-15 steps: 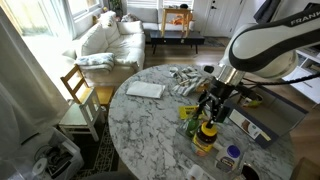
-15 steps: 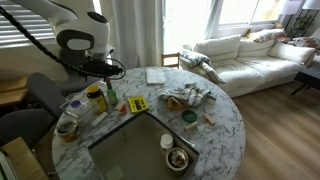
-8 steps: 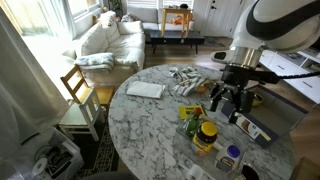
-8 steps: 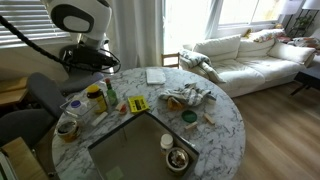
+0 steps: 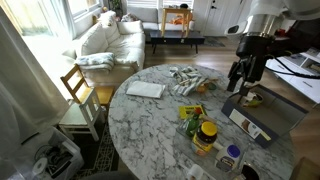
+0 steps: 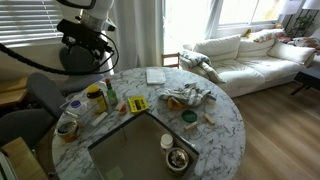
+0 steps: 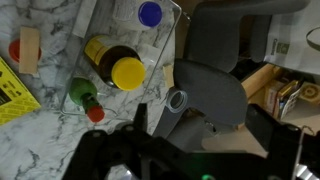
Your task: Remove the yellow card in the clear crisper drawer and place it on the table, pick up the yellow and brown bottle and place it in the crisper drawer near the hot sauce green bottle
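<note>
The yellow and brown bottle (image 5: 207, 134) (image 6: 96, 98) (image 7: 117, 64) stands in the clear crisper drawer (image 5: 216, 147) (image 7: 165, 45), right beside the hot sauce green bottle (image 5: 193, 127) (image 6: 111, 97) (image 7: 86, 98). The yellow card (image 5: 189, 113) (image 6: 136, 104) (image 7: 12, 96) lies flat on the marble table (image 5: 150, 125) (image 6: 215, 130), outside the drawer. My gripper (image 5: 243, 78) (image 6: 92, 45) (image 7: 198, 132) is open and empty. It hangs high above the table's edge, well clear of the bottles.
A white booklet (image 5: 145, 90) (image 6: 155, 75) and a crumpled cloth (image 5: 185, 80) (image 6: 187, 97) lie mid-table. A grey open box (image 5: 262, 115) (image 6: 135, 150) sits at one edge. A blue-and-white container (image 5: 230, 157) (image 7: 150, 13) stands in the drawer. A grey chair (image 7: 212, 75) is below the gripper.
My gripper has risen from just above the yellow and brown bottle. The bottle stays in the drawer.
</note>
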